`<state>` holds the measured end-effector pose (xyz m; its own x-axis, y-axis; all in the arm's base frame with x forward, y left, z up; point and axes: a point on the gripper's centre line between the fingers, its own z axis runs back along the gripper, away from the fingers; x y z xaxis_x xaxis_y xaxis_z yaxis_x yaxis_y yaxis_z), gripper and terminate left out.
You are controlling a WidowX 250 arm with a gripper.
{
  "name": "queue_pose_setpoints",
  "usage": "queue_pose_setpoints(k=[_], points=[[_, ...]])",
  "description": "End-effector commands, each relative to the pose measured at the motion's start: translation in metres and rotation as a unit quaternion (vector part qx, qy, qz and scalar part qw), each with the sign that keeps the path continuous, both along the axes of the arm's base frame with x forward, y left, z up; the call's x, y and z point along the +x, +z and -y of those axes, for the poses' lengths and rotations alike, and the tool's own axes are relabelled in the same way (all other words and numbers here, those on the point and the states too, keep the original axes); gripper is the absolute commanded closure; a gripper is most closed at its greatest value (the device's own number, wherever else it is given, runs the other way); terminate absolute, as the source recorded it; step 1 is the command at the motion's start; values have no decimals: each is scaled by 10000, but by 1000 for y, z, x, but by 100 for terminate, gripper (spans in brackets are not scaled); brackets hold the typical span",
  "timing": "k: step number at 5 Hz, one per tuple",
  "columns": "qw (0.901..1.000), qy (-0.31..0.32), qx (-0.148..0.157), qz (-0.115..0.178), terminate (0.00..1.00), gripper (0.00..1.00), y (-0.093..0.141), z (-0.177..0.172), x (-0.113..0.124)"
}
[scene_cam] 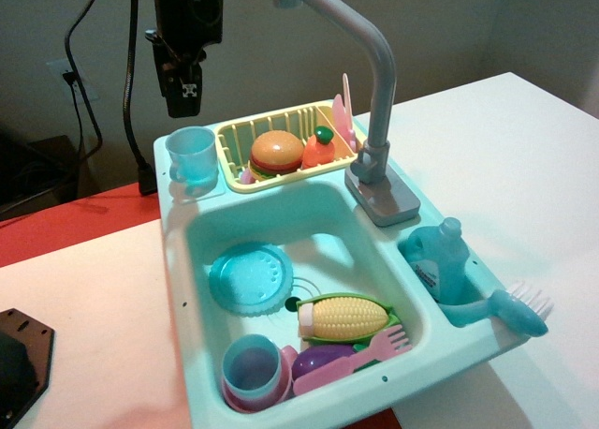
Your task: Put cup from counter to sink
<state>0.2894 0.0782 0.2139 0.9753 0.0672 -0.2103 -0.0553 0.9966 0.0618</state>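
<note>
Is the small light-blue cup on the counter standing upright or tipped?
Upright. The cup rests on the counter with its open mouth facing up.

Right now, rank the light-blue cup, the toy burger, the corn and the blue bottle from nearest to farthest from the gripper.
1. The cup, on the counter ledge just below the gripper.
2. The burger, in the yellow rack to the right.
3. The corn, down in the basin.
4. The bottle, in the right side compartment.
</note>
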Motion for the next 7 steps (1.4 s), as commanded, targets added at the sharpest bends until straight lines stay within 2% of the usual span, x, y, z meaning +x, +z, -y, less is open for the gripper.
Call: queue_pose_setpoints(k=[1,2,3,5,6,7], points=[[10000,0,0,0,0,0,0,0,0],[10000,54,-2,-50,0,0,-7,-2,7],[9998,40,26,-202,0,0,-24,0,9],[9988,111,116,-468,0,0,-53,-1,-3],[9985,134,111,-522,0,0,-61,-2,-7],[9989,126,167,-421,0,100,-65,-2,-12]])
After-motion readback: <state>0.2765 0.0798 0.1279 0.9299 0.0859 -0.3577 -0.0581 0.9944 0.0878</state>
